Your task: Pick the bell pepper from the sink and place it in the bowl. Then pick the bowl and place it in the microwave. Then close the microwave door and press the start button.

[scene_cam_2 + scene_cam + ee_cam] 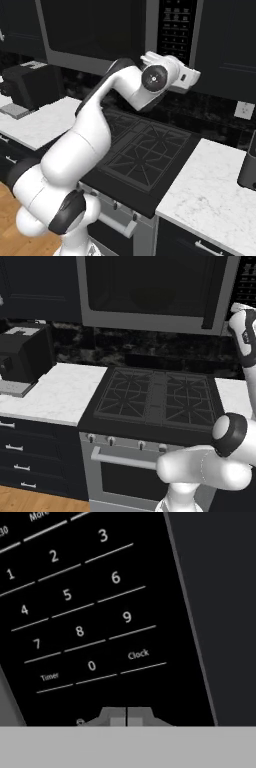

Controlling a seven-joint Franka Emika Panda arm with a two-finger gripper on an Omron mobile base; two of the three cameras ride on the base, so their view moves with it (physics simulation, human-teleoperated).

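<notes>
From the left base view, the microwave door (150,291) is shut over the stove (155,398), and a round bowl (152,298) shows dimly through the glass; the arm's wrist reaches up at the far right edge.

From the right base view, the hand (175,70) is raised against the microwave (100,35) at its control panel (176,27), low on the keypad.

In the hand view, the gripper (126,716) has its tips pressed together, holding nothing. The number keys (80,612) lie just ahead, above the tips; the start button is probably lower (no such label is visible).
</notes>
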